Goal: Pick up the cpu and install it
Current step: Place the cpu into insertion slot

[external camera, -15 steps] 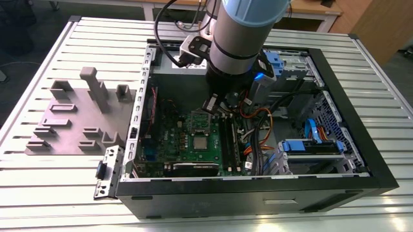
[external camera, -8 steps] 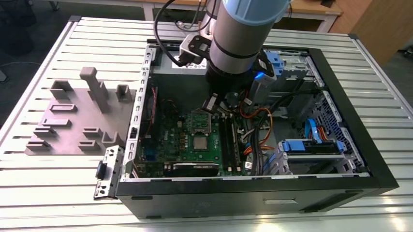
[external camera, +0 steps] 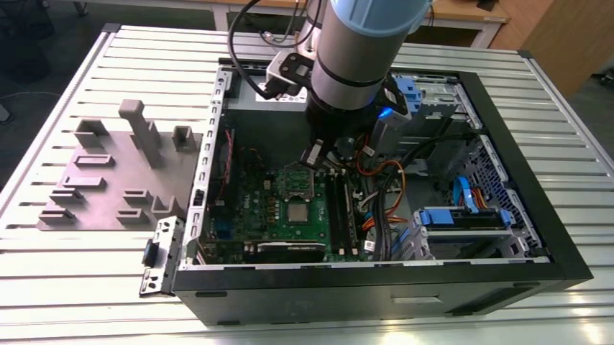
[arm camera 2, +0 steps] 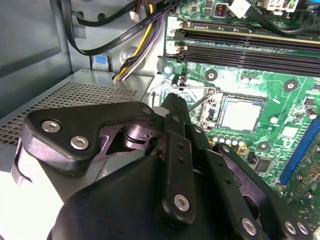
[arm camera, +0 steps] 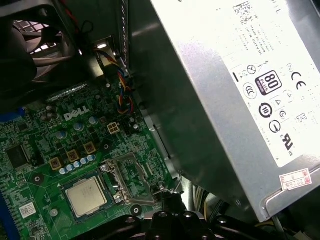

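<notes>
The cpu lies flat in its socket on the green motherboard, silver top up, and shows in both wrist views. Beside it the metal socket frame stands flipped open, with its thin wire lever raised. My gripper hangs inside the computer case just above the open frame; its black tip is next to the lever and a little away from the cpu. The jaws look shut, with nothing visible between them.
The open computer case lies on a slatted table. The silver power supply sits close to the arm, memory slots run beside the socket, and cables cross the case. Grey fixture blocks stand at the exterior view's left.
</notes>
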### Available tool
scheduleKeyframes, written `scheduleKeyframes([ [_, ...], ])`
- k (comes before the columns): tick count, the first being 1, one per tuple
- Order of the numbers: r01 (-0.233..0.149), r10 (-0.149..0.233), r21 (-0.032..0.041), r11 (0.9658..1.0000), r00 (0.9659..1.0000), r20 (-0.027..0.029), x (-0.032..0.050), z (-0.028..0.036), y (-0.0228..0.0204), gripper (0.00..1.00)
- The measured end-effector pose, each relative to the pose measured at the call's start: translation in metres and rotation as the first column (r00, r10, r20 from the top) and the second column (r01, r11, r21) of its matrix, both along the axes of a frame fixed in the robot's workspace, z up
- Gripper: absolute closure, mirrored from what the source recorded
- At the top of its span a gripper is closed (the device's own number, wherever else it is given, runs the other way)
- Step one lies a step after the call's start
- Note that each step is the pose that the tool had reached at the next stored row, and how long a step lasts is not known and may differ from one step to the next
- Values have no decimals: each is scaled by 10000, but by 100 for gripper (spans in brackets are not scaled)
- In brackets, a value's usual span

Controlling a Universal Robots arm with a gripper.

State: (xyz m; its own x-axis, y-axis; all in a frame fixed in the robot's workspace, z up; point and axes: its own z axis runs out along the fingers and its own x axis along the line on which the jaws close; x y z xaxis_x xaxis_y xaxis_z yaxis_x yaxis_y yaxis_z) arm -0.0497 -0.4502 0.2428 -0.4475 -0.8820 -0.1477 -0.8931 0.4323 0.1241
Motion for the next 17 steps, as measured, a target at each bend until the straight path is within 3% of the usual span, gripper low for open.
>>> scheduleKeyframes([
  [12,1,-1,-69,10000,10000,0,-10,10,-31,89],
  [14,0,0,-83,10000,10000,0,-10,10,-72,89],
  [17,0,0,-83,10000,10000,-1,-10,10,-76,89],
])
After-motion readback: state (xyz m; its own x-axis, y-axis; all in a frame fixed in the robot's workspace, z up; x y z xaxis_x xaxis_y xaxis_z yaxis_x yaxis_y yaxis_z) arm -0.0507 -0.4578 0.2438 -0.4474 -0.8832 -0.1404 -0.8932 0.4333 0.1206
